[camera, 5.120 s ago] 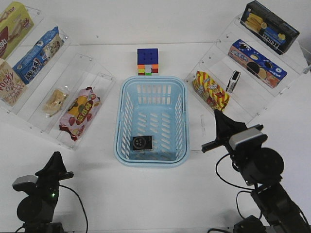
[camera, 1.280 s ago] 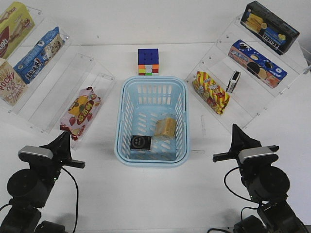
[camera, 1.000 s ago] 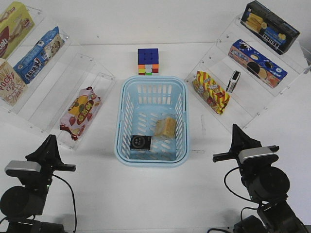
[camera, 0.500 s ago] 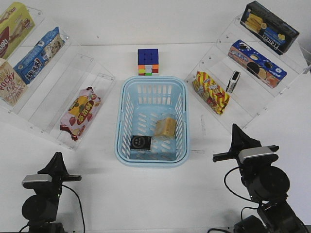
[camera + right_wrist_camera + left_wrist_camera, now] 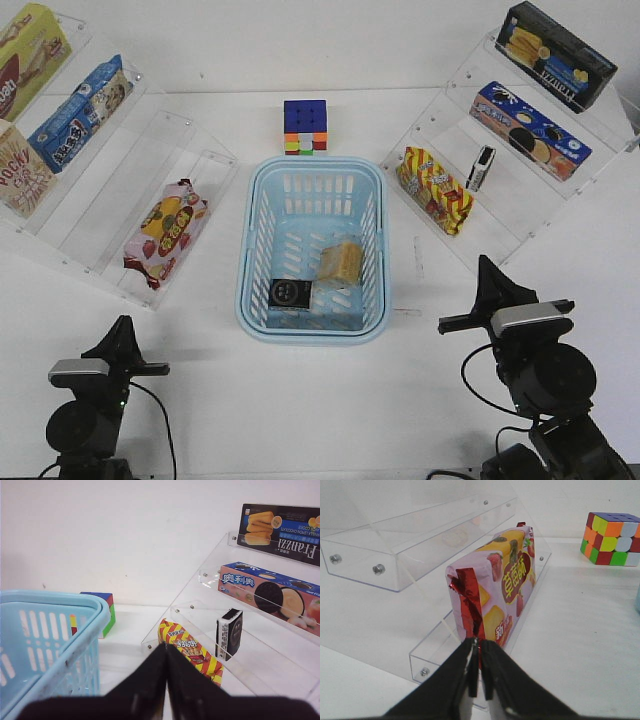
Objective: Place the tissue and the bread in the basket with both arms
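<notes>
the tissue (image 5: 292,294) and bread (image 5: 341,263) lie flat in the basket (image 5: 311,174) — bread long axis toward the puzzle cube (image 5: 305,125) — while the left gripper (image 5: 476,660) and right gripper (image 5: 165,667), both closed and holding nothing, sit well apart near the table's front edge.

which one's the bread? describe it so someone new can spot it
Find the light blue basket in the middle of the table, in front of the colour cube. The bread lies inside, toward its near right. It is golden-tan in clear wrap; the tissue beside it is a flat black pack.
</notes>
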